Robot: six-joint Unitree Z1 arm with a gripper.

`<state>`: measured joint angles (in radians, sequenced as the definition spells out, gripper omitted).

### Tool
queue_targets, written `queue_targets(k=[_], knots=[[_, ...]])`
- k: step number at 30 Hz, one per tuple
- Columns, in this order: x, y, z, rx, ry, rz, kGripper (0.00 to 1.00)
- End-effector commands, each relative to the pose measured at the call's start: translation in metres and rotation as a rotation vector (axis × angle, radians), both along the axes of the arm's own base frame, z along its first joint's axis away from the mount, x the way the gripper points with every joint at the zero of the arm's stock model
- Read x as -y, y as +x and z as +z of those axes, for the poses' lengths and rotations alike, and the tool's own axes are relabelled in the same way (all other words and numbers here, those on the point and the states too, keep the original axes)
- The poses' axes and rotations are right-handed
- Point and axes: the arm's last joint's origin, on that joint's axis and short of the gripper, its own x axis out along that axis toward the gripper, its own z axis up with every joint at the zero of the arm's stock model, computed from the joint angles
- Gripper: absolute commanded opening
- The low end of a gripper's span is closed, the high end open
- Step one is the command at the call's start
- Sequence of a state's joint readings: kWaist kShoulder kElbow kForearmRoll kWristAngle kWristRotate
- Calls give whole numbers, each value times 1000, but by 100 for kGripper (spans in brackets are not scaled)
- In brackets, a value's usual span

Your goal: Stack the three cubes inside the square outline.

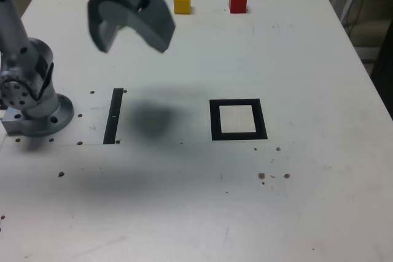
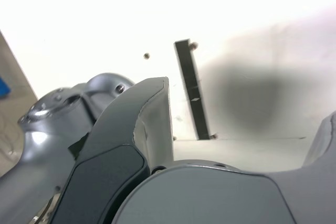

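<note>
The end effector (image 1: 136, 36) hangs high above the counter (image 1: 319, 170), pointing down with its jaws wide apart and nothing between them. In the exterior view, it is left of the square outline (image 1: 263, 119); the yellow cube (image 1: 182, 3) and red cube (image 1: 237, 2) sit at the far side.

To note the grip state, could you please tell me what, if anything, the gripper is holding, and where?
Nothing is held: the gripper hangs open above the table.
</note>
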<state>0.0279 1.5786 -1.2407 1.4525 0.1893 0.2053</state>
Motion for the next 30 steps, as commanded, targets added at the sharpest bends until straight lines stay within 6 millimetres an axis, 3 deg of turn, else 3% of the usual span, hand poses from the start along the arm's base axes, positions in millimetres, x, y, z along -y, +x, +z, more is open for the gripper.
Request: queue_targets(k=[1, 6, 21, 30], knots=[[-5, 7, 4, 17, 9, 2, 97], [-23, 23, 14, 55, 24, 13, 98], [-90, 74, 19, 36, 59, 11, 99], [-148, 101, 9, 7, 54, 40, 100]])
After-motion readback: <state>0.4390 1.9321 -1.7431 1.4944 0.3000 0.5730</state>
